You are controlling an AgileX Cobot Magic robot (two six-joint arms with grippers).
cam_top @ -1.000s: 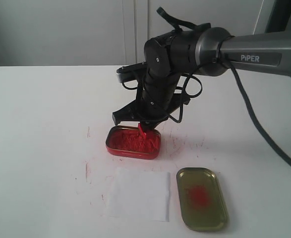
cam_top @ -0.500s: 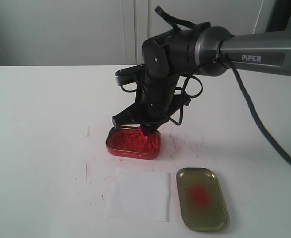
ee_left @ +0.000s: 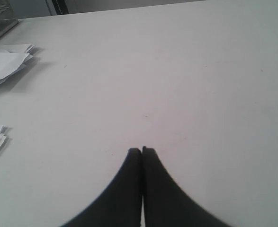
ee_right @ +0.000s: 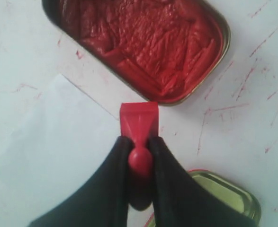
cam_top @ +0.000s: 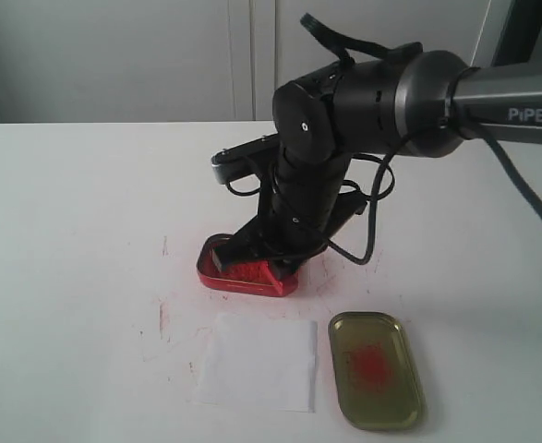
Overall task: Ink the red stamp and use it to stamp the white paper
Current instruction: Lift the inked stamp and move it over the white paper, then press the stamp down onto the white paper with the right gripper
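My right gripper [ee_right: 139, 143] is shut on the knob of the red stamp [ee_right: 139, 118]. The stamp's square base hangs over the near rim of the red tin of ink paste [ee_right: 143, 45], beside a corner of the white paper [ee_right: 58, 137]. In the exterior view the right gripper [cam_top: 267, 262] is low over the tin [cam_top: 234, 277], and the white paper [cam_top: 257, 362] lies just in front of it. The stamp is hard to tell from the tin there. My left gripper [ee_left: 142, 150] is shut and holds nothing, over bare table.
A shallow gold lid [cam_top: 375, 369] with a red smear lies right of the paper. Red ink marks streak the table around the tin. In the left wrist view, loose white sheets [ee_left: 6, 64] lie at the table's edge.
The right arm has swung toward the table's front with the stamp, from over the tin's far right part to its near rim, and now hides most of the tin.
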